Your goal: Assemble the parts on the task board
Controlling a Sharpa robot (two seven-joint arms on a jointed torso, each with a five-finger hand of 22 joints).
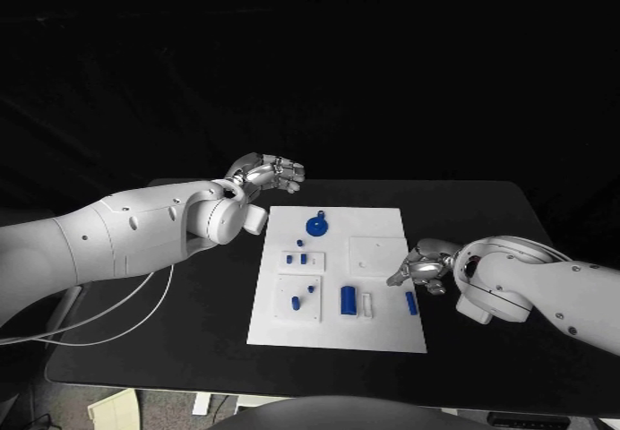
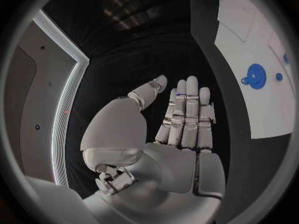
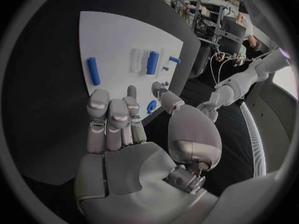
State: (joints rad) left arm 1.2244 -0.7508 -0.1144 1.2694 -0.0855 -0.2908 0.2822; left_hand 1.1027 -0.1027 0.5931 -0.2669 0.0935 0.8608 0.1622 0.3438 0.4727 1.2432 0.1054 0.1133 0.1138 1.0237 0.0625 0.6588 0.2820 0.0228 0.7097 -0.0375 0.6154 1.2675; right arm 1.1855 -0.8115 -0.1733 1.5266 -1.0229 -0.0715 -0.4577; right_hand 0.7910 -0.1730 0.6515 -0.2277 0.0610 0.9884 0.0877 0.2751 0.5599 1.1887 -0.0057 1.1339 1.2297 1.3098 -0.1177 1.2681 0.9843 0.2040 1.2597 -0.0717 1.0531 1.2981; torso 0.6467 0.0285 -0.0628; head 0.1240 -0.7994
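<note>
The white task board (image 1: 339,313) lies in the middle of the table. On it are a blue round gear-like part (image 1: 316,224), several small blue pegs (image 1: 296,259), a blue cylinder (image 1: 348,300) beside a white piece (image 1: 368,306), and another blue cylinder (image 1: 411,303) near the right edge. My right hand (image 1: 424,267) hovers over that right edge, just behind this cylinder (image 3: 93,70). Its fingers (image 3: 115,117) are half bent and hold nothing. My left hand (image 1: 268,172) is raised beyond the board's far left corner. Its fingers (image 2: 187,114) are straight and empty, and the gear (image 2: 254,76) lies off to its side.
The black table (image 1: 478,215) extends around the board on all sides. A white cable (image 1: 116,313) hangs from my left arm past the table's left edge. A raised white square (image 1: 377,253) sits on the board's right half.
</note>
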